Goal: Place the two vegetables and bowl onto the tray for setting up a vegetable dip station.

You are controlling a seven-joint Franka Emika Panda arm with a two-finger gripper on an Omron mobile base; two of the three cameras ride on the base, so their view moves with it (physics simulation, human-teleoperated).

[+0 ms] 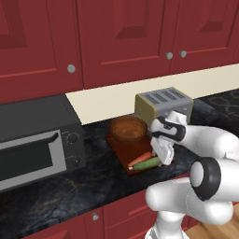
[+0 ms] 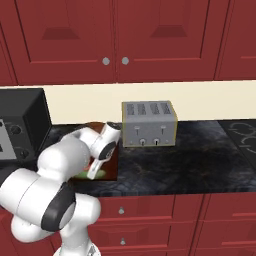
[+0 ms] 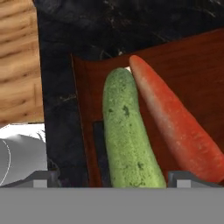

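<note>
Gripper [image 3: 107, 179], jaws spread and empty, directly above the cucumber [image 3: 127, 131], which lies crosswise on the tray [image 3: 188, 65], touching the carrot [image 3: 175, 122] alongside.

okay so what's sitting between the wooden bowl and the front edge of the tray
In the left base view, the carrot and the cucumber lie side by side on the tray, between the bowl and its front edge.
</note>
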